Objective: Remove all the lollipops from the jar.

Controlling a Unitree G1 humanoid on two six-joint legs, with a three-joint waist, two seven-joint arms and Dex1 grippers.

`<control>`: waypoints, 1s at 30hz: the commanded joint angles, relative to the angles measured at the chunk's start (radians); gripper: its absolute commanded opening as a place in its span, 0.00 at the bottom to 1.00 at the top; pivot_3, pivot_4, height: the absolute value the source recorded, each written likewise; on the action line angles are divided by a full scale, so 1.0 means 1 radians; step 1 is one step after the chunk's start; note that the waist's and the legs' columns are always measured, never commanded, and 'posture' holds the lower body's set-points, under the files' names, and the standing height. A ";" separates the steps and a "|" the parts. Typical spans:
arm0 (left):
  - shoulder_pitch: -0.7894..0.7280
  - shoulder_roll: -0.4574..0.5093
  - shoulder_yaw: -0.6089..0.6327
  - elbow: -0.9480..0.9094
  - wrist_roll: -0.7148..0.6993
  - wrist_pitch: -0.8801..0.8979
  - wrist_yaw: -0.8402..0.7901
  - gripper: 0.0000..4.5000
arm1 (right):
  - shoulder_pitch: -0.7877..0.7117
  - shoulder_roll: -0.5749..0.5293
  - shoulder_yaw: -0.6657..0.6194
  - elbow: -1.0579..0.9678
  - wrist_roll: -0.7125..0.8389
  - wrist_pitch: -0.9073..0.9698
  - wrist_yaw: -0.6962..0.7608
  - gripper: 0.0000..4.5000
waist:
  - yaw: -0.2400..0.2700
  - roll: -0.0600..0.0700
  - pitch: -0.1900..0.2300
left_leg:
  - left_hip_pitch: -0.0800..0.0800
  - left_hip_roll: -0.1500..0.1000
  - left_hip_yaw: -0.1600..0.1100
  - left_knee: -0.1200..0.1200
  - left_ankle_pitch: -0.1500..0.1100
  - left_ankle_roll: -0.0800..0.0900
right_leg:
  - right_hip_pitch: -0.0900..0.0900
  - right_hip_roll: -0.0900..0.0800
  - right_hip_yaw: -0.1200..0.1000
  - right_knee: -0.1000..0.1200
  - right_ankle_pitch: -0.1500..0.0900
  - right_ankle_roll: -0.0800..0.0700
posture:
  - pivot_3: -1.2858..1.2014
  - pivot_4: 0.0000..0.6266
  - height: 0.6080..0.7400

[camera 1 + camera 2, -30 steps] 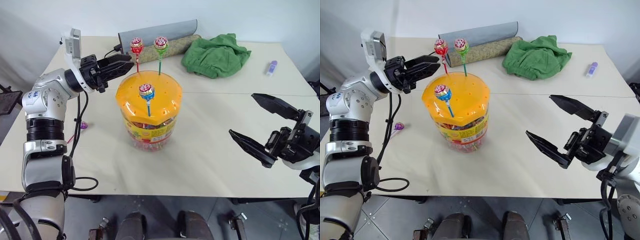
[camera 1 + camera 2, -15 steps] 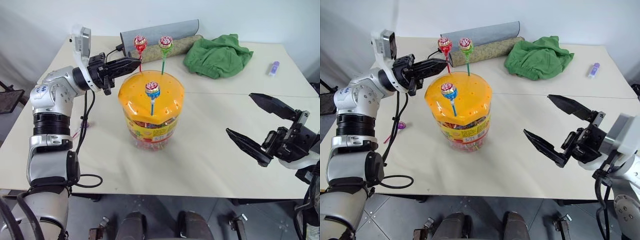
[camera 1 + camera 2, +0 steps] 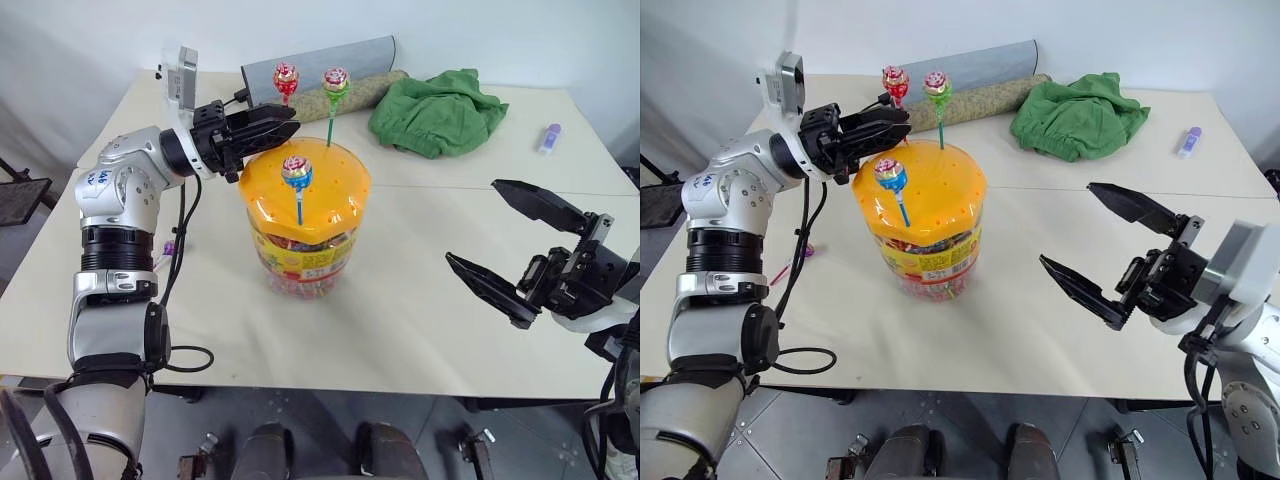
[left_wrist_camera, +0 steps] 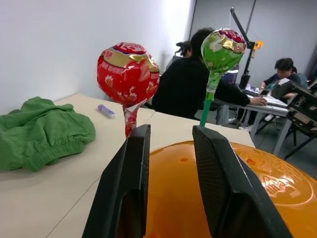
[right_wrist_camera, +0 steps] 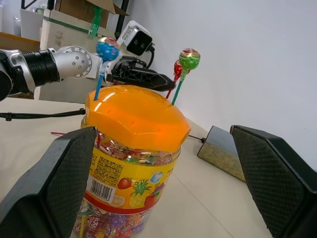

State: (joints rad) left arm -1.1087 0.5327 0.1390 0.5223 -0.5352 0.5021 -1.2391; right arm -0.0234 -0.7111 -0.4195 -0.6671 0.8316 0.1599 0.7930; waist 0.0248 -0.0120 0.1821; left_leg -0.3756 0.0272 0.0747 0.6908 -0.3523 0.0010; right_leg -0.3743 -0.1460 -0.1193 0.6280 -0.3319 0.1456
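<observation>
On the white table [image 3: 420, 290], the jar [image 3: 305, 225] is seen bearing three lollipops [image 3: 296, 171] in its lid; the left gripper [image 3: 272, 122] is narrowly parted beside the red stick, the right gripper [image 3: 505, 245] spread wide, empty.

Your left hand [image 3: 284, 118] is covering the lower stick of the red-stick lollipop [image 3: 286, 78], so you're not seeing whether its fingers are touching it. The purple-stick lollipop [image 3: 168, 248] is sitting half hidden behind your left arm on the tabletop [image 3: 420, 300]. The small purple-and-white thing [image 3: 546, 136] is reading too small to identify.
</observation>
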 commanded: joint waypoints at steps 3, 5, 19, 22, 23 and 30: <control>0.009 0.111 0.035 0.016 -0.003 0.042 -0.040 0.32 | 0.010 -0.005 -0.021 -0.038 0.009 0.005 -0.012 1.00 | -0.005 0.000 0.000 | 0.000 0.000 0.000 0.000 0.000 0.000 | 0.000 0.000 0.000 0.000 0.000 0.000 | 0.52 0.24 1.00; 0.012 0.119 0.041 0.030 0.011 0.029 -0.003 0.32 | 0.011 -0.005 -0.022 -0.037 0.008 0.005 -0.011 1.00 | -0.004 0.000 0.000 | 0.000 0.001 0.000 -0.001 0.000 0.000 | -0.001 0.000 0.000 0.000 0.000 0.000 | 0.52 0.24 1.00; -0.037 -0.028 0.035 0.092 0.019 -0.067 -0.004 0.32 | -0.007 -0.005 -0.017 -0.012 0.009 0.004 0.015 1.00 | -0.001 0.000 0.000 | -0.003 0.000 -0.002 0.003 -0.001 0.001 | 0.000 0.000 -0.002 0.000 0.000 0.001 | 0.52 0.24 1.00; -0.046 -0.039 0.040 0.105 0.017 -0.062 -0.008 0.32 | -0.009 -0.002 -0.012 -0.011 0.006 0.004 0.016 1.00 | -0.001 0.000 0.000 | -0.003 0.000 -0.002 0.003 -0.001 0.001 | 0.000 0.000 -0.002 0.000 0.000 0.001 | 0.52 0.24 1.00; -0.051 -0.043 0.043 0.110 0.017 -0.059 -0.003 0.28 | -0.009 0.000 -0.011 -0.012 0.005 0.003 0.016 1.00 | -0.001 0.000 0.000 | -0.003 0.000 -0.002 0.003 -0.001 0.001 | 0.000 0.000 -0.002 0.000 0.000 0.001 | 0.52 0.24 1.00; -0.077 -0.065 0.084 0.110 -0.020 -0.032 0.035 0.01 | -0.007 0.012 -0.003 -0.008 -0.002 -0.005 0.017 1.00 | 0.000 0.000 0.000 | -0.003 0.000 -0.003 0.003 -0.001 0.001 | 0.000 0.000 -0.002 0.000 0.000 0.001 | 0.52 0.24 1.00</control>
State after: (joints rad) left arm -1.1465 0.4733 0.1979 0.6483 -0.5170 0.4630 -1.2111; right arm -0.0240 -0.7037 -0.4164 -0.6631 0.8260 0.1741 0.8071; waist 0.0250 -0.0122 0.1821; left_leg -0.3784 0.0273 0.0720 0.6938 -0.3528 0.0019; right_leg -0.3742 -0.1458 -0.1213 0.6282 -0.3316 0.1461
